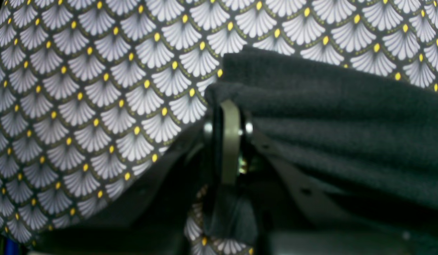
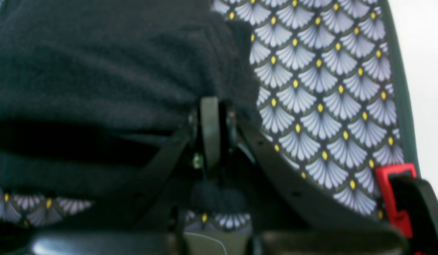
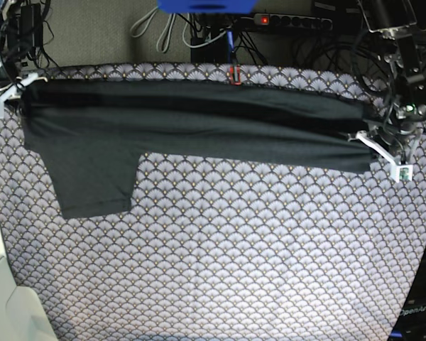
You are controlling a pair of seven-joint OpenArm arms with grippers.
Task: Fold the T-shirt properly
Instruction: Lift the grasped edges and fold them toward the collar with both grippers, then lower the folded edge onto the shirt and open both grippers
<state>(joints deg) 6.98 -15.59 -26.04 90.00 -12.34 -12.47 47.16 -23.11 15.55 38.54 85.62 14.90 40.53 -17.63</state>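
T-shirt (image 3: 199, 128): stretched between both grippers, over scallop-patterned cloth (image 3: 234, 249).
Left gripper (image 1: 229, 106): fingers clamped on shirt edge.
Right gripper (image 2: 213, 106): fingers pinching opposite edge.

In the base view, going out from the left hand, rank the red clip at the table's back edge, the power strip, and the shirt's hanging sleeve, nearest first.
From the left hand, at the view's right side, shut on the T-shirt:
1. Power strip, up behind the table.
2. Red clip, at the middle of the back edge.
3. Sleeve, far across toward the view's left.
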